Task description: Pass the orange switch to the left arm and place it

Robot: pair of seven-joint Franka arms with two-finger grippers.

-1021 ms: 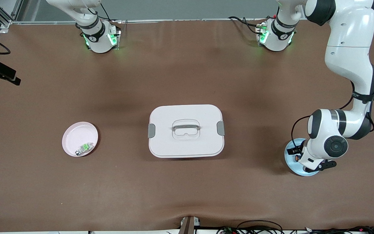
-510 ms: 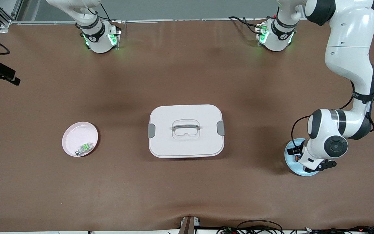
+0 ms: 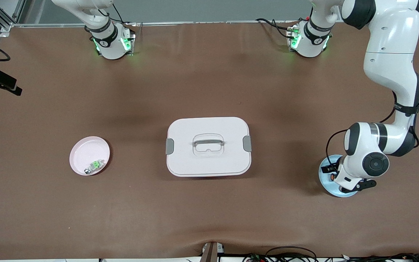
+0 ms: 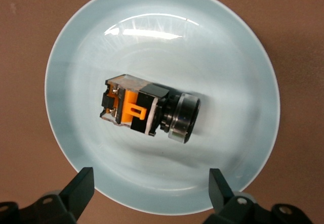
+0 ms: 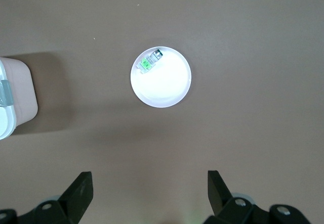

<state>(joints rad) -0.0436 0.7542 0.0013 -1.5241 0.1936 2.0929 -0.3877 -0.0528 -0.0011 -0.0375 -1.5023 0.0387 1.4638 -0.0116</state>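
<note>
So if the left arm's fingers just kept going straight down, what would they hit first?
Probably the orange switch lying on the blue plate: the open left gripper points down over it, though its height is unclear.

Small black-and-orange switch (image 4: pixel 149 112) on its side in a pale blue plate (image 4: pixel 71 47); white latched box (image 3: pixel 208 146) mid-table.

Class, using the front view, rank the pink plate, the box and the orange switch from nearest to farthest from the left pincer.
1. Orange switch: on the blue plate, right under the open left pincer.
2. Box: mid-table.
3. Pink plate: toward the right arm's end.
</note>
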